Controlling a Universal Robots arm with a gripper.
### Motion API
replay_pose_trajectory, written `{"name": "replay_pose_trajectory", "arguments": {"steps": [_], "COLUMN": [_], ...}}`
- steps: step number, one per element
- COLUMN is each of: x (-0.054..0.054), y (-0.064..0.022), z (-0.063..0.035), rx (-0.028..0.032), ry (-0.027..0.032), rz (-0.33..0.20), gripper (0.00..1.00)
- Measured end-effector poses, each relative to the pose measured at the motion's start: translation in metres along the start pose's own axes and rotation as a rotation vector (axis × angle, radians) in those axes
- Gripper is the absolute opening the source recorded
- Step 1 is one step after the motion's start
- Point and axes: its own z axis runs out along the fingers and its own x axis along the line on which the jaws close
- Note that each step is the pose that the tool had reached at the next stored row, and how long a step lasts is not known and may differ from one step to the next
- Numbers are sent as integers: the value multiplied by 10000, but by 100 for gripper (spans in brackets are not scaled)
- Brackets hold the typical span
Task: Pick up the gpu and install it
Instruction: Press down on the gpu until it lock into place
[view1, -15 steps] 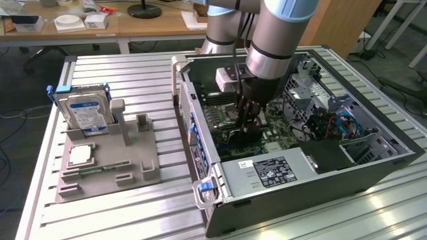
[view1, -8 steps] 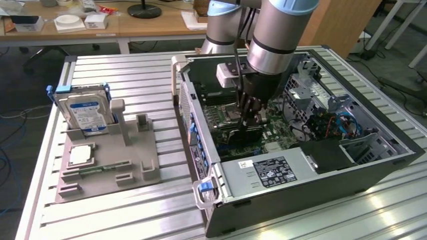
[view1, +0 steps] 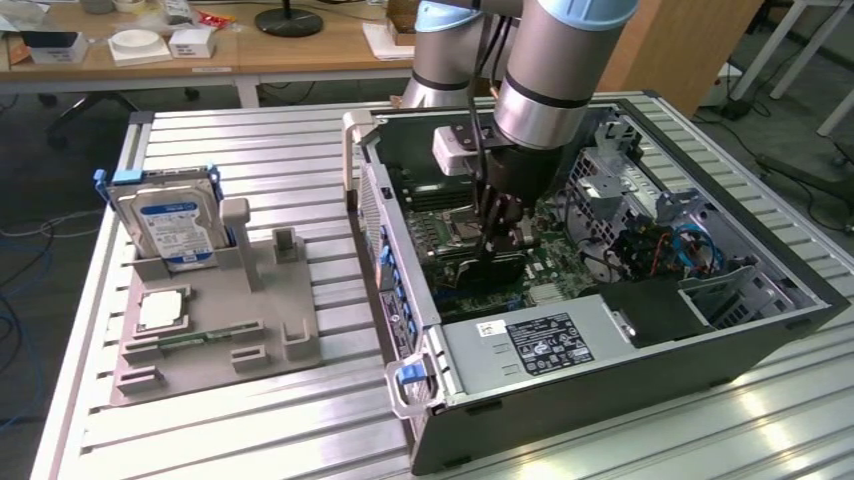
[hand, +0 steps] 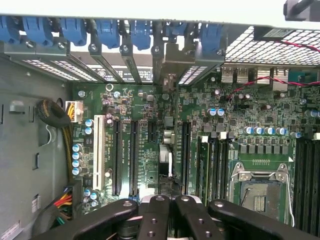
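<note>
The gpu (view1: 483, 268) is a dark card standing upright over the motherboard (view1: 441, 235), inside the open computer case (view1: 694, 350). My gripper (view1: 501, 238) reaches straight down into the case and is shut at the card's top edge. In the wrist view the gpu (hand: 165, 150) runs edge-on as a thin strip between the expansion slots. Its silver bracket (hand: 170, 57) sits against the case's rear slot openings. My gripper (hand: 168, 201) has its black fingers (hand: 155, 212) pressed together at the near end of the card. How deep the card sits in the slot is hidden.
A grey fixture (view1: 214, 320) at the exterior view's left holds a silver hard drive (view1: 167, 225), a processor chip (view1: 160, 308) and a memory stick (view1: 187, 338). The case holds the power supply (view1: 541, 345), drive cage (view1: 627, 190), blue latches (hand: 107, 30) and processor socket (hand: 257, 192).
</note>
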Motion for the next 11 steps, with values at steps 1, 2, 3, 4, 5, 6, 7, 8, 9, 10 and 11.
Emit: {"name": "replay_pose_trajectory", "arguments": {"steps": [1, 2, 3, 4, 5, 6, 7, 8, 9, 10, 11], "x": [0, 0, 0, 0, 0, 0, 0, 0, 0, 0, 0], "y": [0, 0, 0, 0, 0, 0, 0, 0, 0, 1, 12], "z": [0, 0, 0, 0, 0, 0, 0, 0, 0, 0, -1], "rx": [0, 0, 0, 0, 0, 0, 0, 0, 0, 1, -1], "ry": [0, 0, 0, 0, -1, -1, 0, 0, 0, 0, 2], "rz": [0, 0, 0, 0, 0, 0, 0, 0, 0, 1, 2], "gripper": [10, 10, 10, 10, 10, 10, 10, 10, 10, 10, 10]}}
